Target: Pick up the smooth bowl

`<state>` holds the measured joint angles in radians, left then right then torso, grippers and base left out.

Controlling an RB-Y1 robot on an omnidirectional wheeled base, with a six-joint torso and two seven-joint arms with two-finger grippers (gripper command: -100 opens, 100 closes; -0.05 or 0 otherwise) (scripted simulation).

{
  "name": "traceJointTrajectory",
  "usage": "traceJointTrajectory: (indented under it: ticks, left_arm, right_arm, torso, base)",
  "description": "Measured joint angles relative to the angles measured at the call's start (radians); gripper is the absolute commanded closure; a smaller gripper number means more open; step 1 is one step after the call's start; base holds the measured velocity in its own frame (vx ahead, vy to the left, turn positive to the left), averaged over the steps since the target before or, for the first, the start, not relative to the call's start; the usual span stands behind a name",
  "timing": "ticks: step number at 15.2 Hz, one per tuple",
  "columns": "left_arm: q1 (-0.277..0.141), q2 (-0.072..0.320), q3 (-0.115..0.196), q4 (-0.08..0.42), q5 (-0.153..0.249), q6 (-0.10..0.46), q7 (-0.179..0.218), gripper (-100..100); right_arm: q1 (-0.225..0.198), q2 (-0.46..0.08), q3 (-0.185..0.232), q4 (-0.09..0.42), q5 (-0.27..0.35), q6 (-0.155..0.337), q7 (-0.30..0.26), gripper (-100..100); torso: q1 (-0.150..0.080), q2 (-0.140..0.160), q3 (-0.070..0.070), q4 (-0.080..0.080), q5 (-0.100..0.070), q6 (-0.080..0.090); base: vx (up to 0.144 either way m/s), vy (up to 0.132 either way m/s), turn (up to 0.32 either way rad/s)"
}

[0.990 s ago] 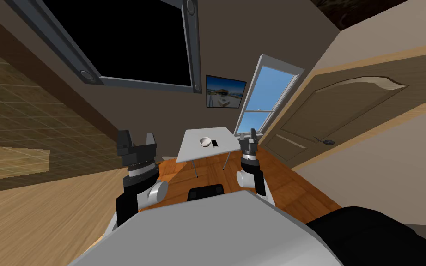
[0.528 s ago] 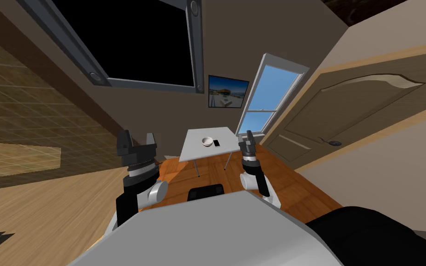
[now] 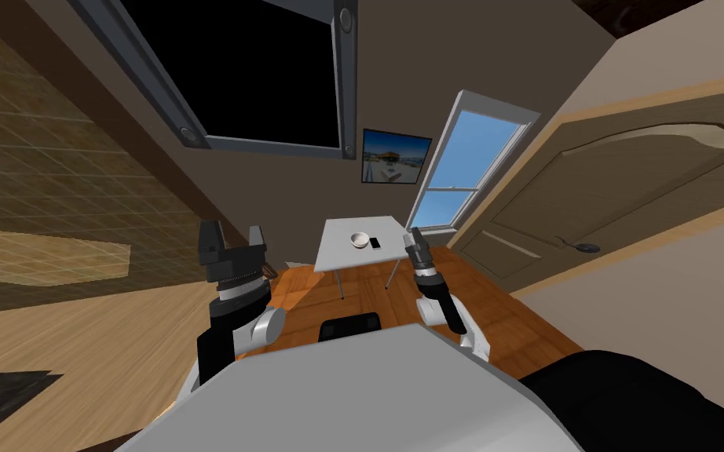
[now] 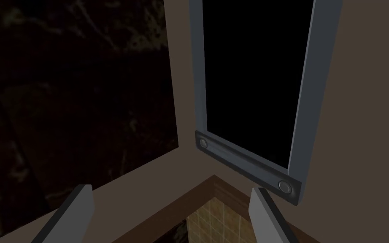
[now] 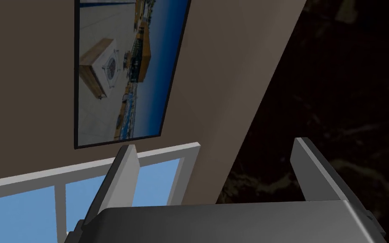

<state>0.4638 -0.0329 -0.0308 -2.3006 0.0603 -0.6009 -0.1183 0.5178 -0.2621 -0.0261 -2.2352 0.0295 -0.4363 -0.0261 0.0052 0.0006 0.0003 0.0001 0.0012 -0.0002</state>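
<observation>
nothing is picked up yet: the bowl (image 3: 360,239) sits on the far table (image 3: 337,255), both arms' jaws wide open, empty.

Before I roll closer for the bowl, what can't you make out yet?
Head view, bowl: too small to judge its contents or finish.
Head view, small black object beside it: too small to identify, or to tell if they touch.
Head view, table: right edge partly hidden by the right gripper.
</observation>
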Motion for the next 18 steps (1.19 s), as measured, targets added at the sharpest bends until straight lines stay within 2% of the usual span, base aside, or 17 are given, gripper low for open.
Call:
traceJointTrajectory:
  ticks: [6,14,15,18]
  left_arm:
    - [0.0,0.0,0.0,0.0,0.0,0.0,0.0,0]
    - [0.0,0.0,0.0,0.0,0.0,0.0,0.0,0]
    - [0.0,0.0,0.0,0.0,0.0,0.0,0.0,0]
    - [0.0,0.0,0.0,0.0,0.0,0.0,0.0,0]
  right_arm:
    - [0.037,-0.142,-0.029,0.065,0.034,-0.008,0.021,-100]
    - [0.078,-0.307,-0.063,0.161,0.076,-0.032,0.049,-100]
    - [0.078,-0.329,-0.067,0.187,0.085,-0.036,0.054,-100]
    - [0.105,-0.388,-0.081,0.214,0.102,-0.043,0.066,-100]
  torso:
    - [0.004,0.0,0.0,0.0,0.001,0.0]
    - [0.003,0.0,0.0,0.0,0.001,0.0]
    - [0.004,0.0,0.0,0.0,0.001,0.0]
    - [0.003,-0.001,-0.001,0.0,0.001,0.0]
  base:
    - [-0.005,0.118,0.082]
    - [0.003,0.116,0.097]
    - [0.022,0.146,0.111]
    - [0.025,0.101,0.085]
